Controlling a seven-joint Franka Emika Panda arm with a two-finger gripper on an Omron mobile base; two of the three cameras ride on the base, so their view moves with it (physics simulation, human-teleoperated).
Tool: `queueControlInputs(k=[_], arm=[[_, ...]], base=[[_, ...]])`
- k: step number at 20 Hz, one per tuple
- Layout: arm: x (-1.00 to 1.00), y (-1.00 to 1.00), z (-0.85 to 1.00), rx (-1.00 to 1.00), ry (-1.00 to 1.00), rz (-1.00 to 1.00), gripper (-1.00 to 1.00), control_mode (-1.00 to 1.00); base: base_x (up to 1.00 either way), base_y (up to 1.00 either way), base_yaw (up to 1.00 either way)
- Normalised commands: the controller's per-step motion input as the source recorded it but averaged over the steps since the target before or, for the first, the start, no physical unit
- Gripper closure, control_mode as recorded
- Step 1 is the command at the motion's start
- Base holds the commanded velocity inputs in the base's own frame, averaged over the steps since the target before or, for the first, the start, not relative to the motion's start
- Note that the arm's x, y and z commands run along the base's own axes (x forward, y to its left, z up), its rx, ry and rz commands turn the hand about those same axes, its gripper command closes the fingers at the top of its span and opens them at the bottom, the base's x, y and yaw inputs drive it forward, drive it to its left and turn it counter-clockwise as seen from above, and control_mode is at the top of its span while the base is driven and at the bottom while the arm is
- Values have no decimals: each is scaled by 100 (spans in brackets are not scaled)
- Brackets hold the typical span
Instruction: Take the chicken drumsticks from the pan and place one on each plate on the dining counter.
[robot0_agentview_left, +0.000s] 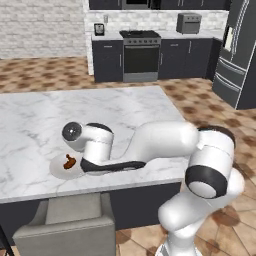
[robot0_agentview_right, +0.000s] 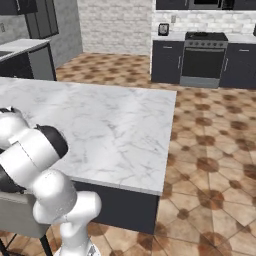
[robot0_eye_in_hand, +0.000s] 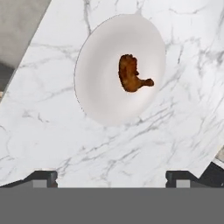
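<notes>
Drumstick (robot0_eye_in_hand: 131, 73): lying on plate (robot0_eye_in_hand: 98, 92) near the counter's (robot0_agentview_left: 115, 112) near edge, being left there as one serving. Gripper (robot0_eye_in_hand: 111, 177): being held above, jaws spread wide, nothing grasped, letting the piece rest free

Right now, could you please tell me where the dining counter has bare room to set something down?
The dining counter is bare marble from the plate to its far edge and right corner. The crowded spot is the near edge, where that plate holds a chicken drumstick under the arm.
</notes>
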Motion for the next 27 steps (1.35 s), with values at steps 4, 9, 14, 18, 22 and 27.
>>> queueControlInputs(k=[4, 9, 14, 18, 22, 27], arm=[[-50, -100, 98, 20, -4, -17, -100, -100], [-78, -100, 18, 19, -18, -9, -100, -100], [-100, -100, -18, 14, -6, -11, -100, -100], [-100, -100, -12, 18, 0, -11, -100, -100], [-100, -100, 1, 29, 4, -11, -100, -100], [-100, -100, 7, 37, 18, -10, -100, -100]], base=[[0, 0, 0], [0, 0, 0], [0, 0, 0], [0, 0, 0], [0, 0, 0], [0, 0, 0]])
